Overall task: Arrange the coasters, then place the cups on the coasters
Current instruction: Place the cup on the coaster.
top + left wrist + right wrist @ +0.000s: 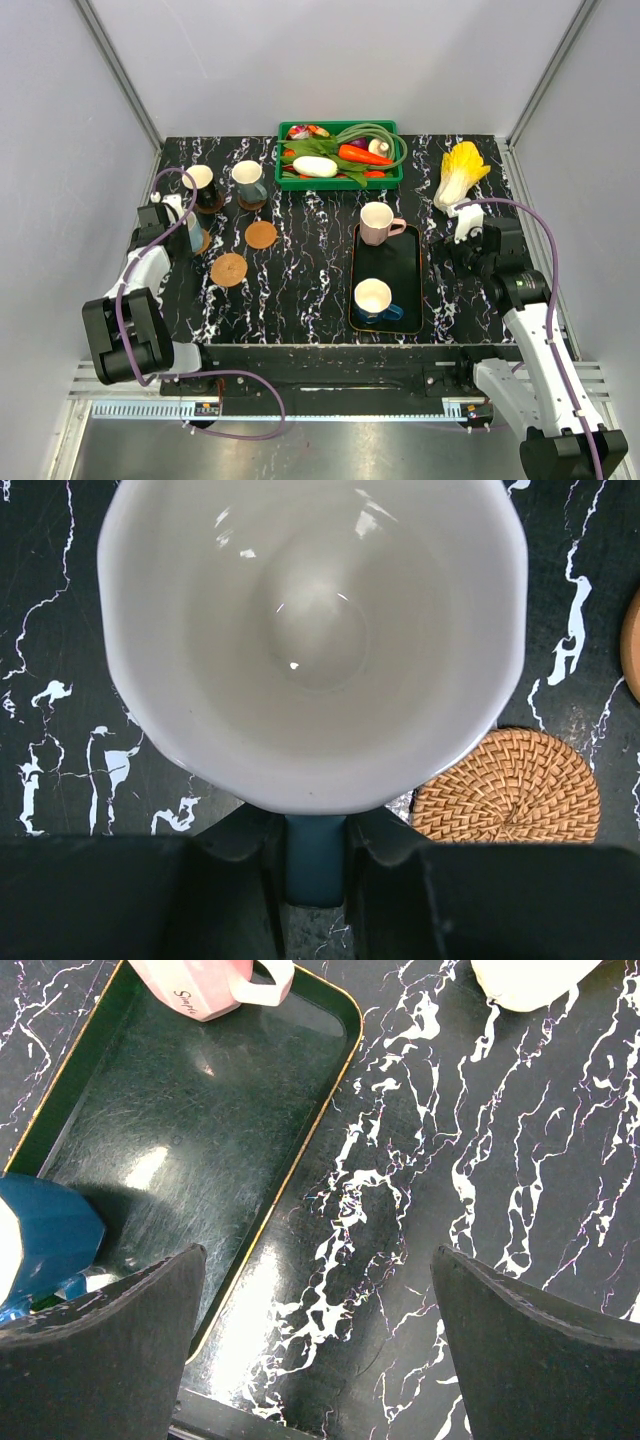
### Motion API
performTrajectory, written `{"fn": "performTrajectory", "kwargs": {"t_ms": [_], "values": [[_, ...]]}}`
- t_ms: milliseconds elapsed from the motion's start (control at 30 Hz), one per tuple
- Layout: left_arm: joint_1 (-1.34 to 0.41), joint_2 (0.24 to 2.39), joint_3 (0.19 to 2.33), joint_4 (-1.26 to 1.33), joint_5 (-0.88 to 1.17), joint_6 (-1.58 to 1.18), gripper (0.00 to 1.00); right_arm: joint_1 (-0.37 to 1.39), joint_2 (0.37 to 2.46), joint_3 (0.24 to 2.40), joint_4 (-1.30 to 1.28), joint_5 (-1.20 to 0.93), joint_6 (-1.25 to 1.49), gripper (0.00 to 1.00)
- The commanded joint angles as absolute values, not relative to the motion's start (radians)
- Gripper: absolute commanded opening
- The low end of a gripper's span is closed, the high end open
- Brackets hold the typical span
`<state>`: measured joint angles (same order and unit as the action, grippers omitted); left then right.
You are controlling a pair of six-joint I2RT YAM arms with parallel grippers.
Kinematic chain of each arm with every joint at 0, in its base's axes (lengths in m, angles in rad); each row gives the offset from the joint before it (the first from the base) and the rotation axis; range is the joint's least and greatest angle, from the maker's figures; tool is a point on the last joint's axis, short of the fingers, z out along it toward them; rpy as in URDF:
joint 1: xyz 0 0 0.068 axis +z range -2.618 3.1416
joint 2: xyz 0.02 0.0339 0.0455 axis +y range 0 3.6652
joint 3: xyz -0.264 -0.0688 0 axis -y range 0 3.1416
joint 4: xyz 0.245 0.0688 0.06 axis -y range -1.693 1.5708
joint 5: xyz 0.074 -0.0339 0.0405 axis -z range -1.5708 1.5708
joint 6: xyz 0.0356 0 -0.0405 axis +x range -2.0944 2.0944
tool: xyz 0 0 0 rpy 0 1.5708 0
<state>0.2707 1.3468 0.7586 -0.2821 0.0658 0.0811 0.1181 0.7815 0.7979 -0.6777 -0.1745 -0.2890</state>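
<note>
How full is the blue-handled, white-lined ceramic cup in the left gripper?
Empty: the blue-handled white-lined cup shows a bare, glossy bottom, no liquid.

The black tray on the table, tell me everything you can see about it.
The black tray is rectangular with rounded corners, a low raised wall and a thin gold-coloured edge. Its glossy floor shows fine scratches and reflects the light. It lies flat on the black marbled table, right of centre, its long side running away from the arms. A pink cup stands at its far end and a blue cup at its near end. The stretch between them is bare.
</note>
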Motion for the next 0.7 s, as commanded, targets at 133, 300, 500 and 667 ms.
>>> {"fn": "performTrajectory", "kwargs": {"t_ms": [133,300,500,667], "values": [[0.278,1.353,0.804,-0.156,0.089,0.071,0.0,0.13,0.785,0.796,-0.647,-0.161,-0.301,1.0],[0.278,1.361,0.808,-0.158,0.094,0.071,0.0,0.135,0.788,0.798,-0.646,-0.16,-0.302,1.0],[0.279,1.373,0.815,-0.166,0.104,0.072,0.01,0.137,0.788,0.796,-0.647,-0.161,-0.304,1.0],[0.279,1.384,0.822,-0.176,0.109,0.072,0.03,0.137,0.79,0.795,-0.646,-0.161,-0.304,1.0]]}}
